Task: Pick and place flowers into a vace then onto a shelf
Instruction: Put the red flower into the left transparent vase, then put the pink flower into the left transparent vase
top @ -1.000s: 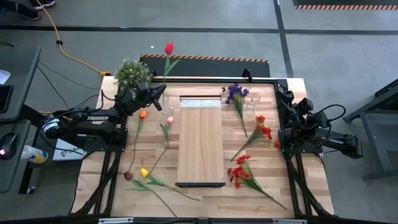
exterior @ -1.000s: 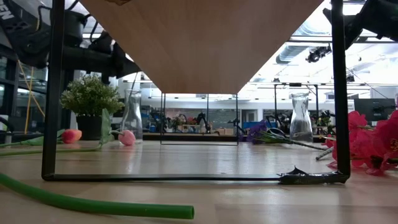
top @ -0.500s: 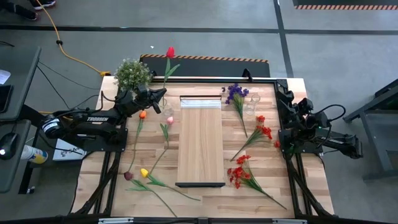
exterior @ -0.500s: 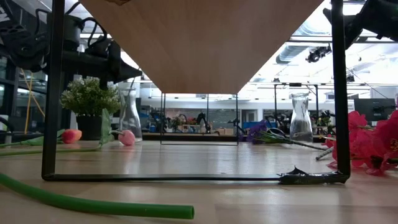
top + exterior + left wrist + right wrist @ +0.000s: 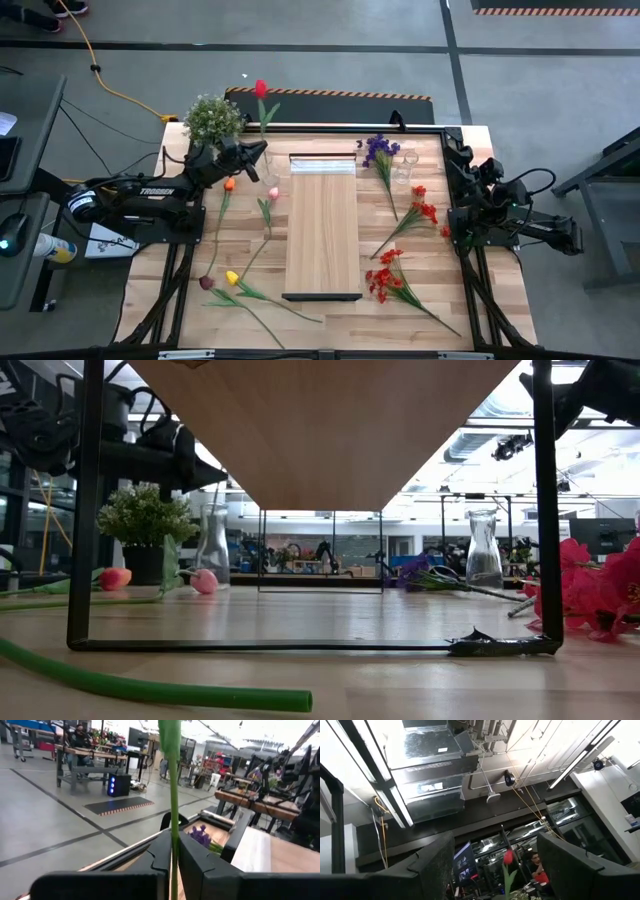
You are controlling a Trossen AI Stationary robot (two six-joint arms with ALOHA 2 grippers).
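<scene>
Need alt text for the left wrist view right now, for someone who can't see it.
The left gripper pinches a green flower stem between its two dark fingers, the stem running straight up out of frame. Beyond lie the table edge, a purple sprig, the pale shelf and a workshop floor.

We see a large industrial workshop or robotics lab. A planked wooden table (image 5: 250, 260) stands on a grey concrete floor (image 5: 330, 60) marked with dark lines and a striped hazard mat (image 5: 330, 95). A yellow cable (image 5: 110, 85) trails across the floor. Beyond the table, workbenches (image 5: 80, 755) carry equipment, and exposed metal ductwork (image 5: 430, 770) and strip lights (image 5: 365, 750) hang overhead.
</scene>
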